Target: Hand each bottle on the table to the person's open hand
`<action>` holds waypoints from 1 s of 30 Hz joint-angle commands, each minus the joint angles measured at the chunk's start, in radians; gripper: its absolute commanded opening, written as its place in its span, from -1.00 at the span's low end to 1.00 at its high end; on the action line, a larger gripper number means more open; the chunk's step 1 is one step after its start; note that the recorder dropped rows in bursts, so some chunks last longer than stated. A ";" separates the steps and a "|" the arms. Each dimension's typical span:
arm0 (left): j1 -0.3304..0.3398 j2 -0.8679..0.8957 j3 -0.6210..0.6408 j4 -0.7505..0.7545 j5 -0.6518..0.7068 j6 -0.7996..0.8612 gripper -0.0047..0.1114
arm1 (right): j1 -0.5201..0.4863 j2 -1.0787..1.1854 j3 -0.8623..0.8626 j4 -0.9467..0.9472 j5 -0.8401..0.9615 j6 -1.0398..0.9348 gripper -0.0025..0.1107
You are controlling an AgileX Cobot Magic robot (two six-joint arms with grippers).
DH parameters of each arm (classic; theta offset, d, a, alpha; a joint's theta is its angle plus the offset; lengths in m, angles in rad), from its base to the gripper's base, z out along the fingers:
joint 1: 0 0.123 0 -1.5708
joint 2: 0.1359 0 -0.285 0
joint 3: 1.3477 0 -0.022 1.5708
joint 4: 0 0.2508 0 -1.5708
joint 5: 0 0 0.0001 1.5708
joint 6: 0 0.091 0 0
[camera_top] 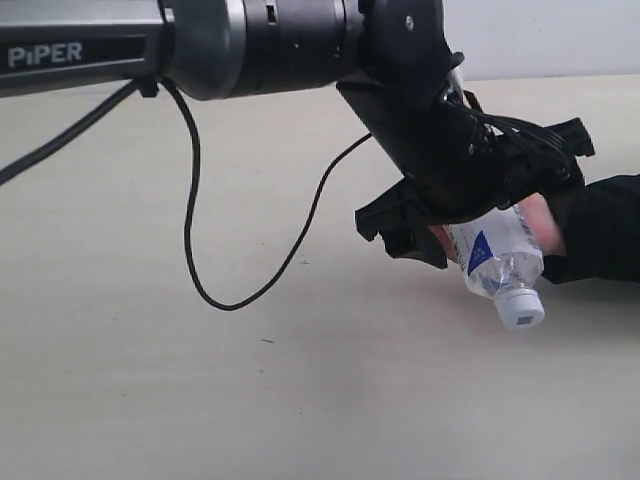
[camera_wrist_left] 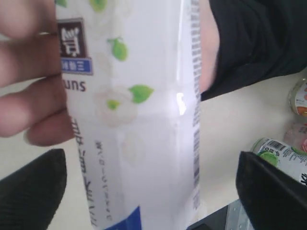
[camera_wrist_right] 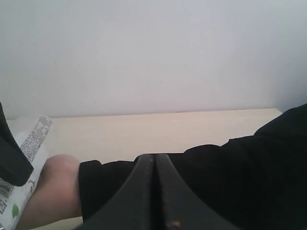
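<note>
One arm: left, stretched across table (camera_top: pixel 300 400), bent down over hand (camera_wrist_left: pixel 24 57).
Left gripper (camera_wrist_left: pixel 148 160): spread, clear of bottle (camera_top: pixel 495 260).
Right gripper (camera_wrist_right: pixel 154 191): pressed together.
Bottle: lay slanted across palm, cap pointed down-right, off the palm.

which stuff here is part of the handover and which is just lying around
Job:
- clear plastic bottle with white-blue label
- person's bare hand, touching it
- black left gripper, open around it

Just there:
- green-white labelled bottle and pink-labelled bottle on the beige table
- thin black cable looped over the table
- shut right gripper
</note>
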 commanded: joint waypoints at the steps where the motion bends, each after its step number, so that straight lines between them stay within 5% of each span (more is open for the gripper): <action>1: 0.030 -0.062 0.000 0.022 0.090 0.036 0.65 | -0.003 -0.006 0.005 0.000 -0.008 -0.001 -0.96; 19: 0.056 -0.400 0.000 0.109 0.353 0.516 0.57 | -0.003 -0.006 0.005 0.000 -0.008 -0.001 -0.96; 22: 0.056 -0.488 0.005 0.175 0.409 0.527 -0.13 | -0.003 -0.006 0.005 0.000 -0.008 -0.001 -0.96; 24: 0.056 -0.566 0.055 0.189 0.390 0.525 -0.91 | -0.003 -0.006 0.005 0.000 -0.011 -0.001 -0.96; 30: 0.056 -0.876 0.421 0.227 0.074 0.572 -0.92 | -0.003 -0.006 0.005 0.000 -0.011 -0.001 -0.96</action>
